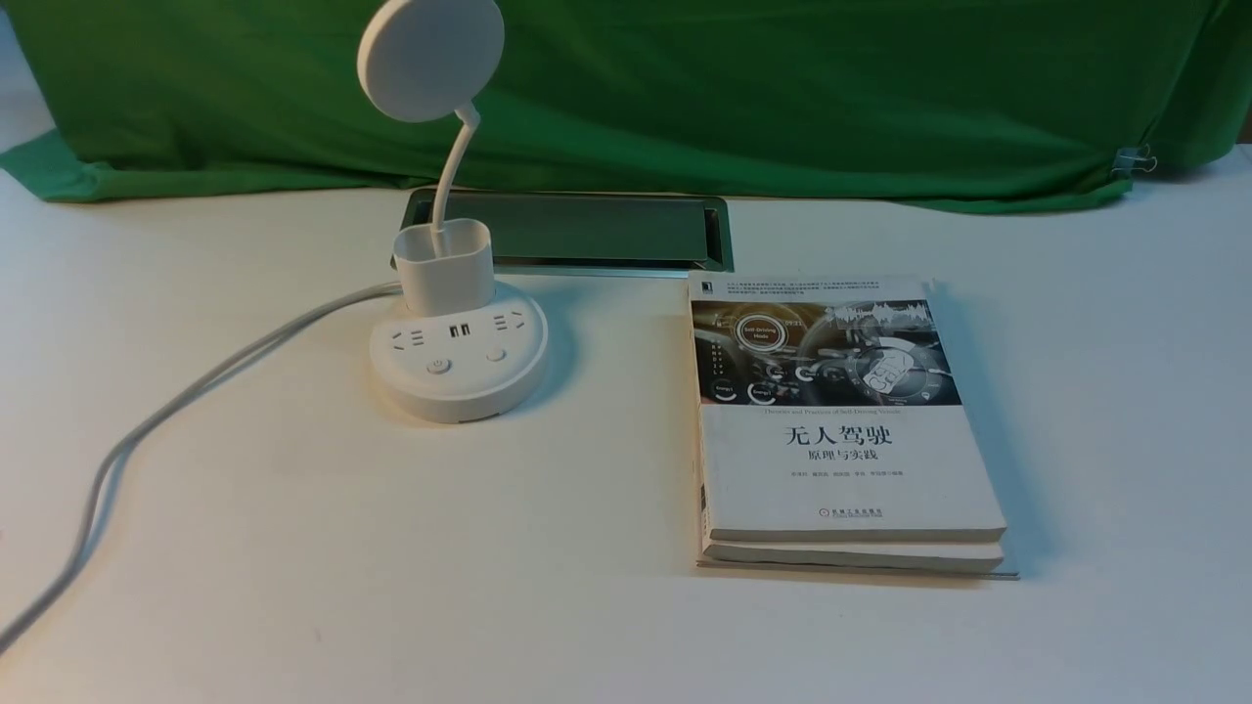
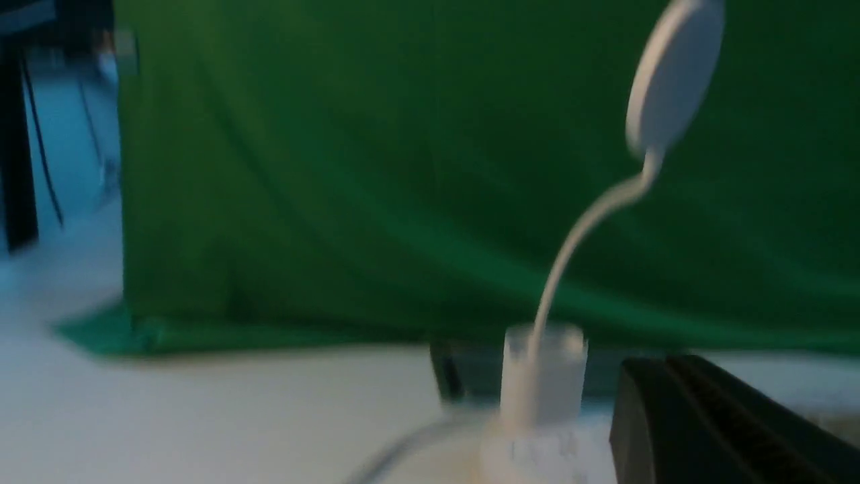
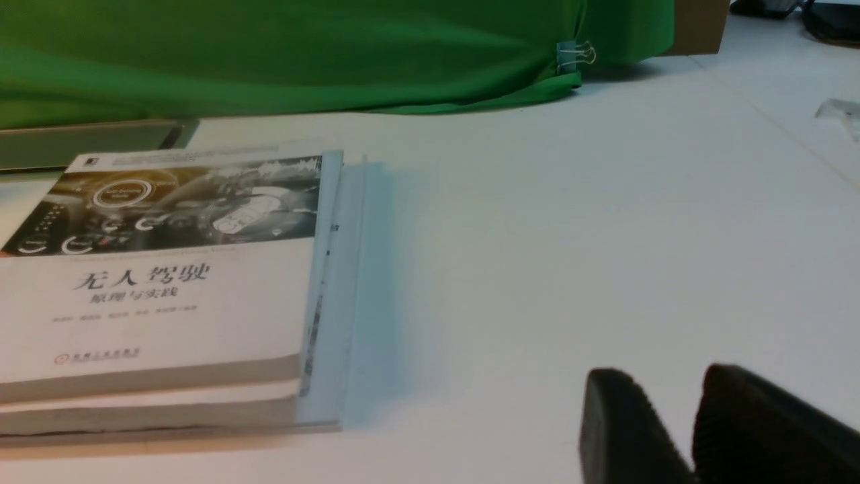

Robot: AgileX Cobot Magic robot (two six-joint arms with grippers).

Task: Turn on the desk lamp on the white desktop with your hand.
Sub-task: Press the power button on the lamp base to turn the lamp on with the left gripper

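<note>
front view: where's the desk lamp [image 1: 447,284], quick?

left part of the tabletop [image 1: 587,626], near the green cloth [image 1: 606,108], left of the books [image 1: 851,469]. base flat, disc head [image 1: 430,59] looks unlit.

which step?

start, i'd say: neither arm is at the lamp. next move should be a reach to the base [image 1: 458,391], then a light press on the power button [image 1: 438,367]. my guess is that button; can't confirm it's the lamp's.

which way does it point?

upright. long axis runs up from the cup [image 1: 445,274] through the bendy neck [image 1: 452,176], which leans right as it rises; the disc tips back left, flat face roughly to camera. both buttons sit on the near side of the base.

pincer state?

left pincer [image 2: 658,370]: narrow, fingers together, holding nothing. right pincer [image 3: 665,380]: fingers apart, nothing between. left looks better placed, and shut tips suit pressing.
</note>
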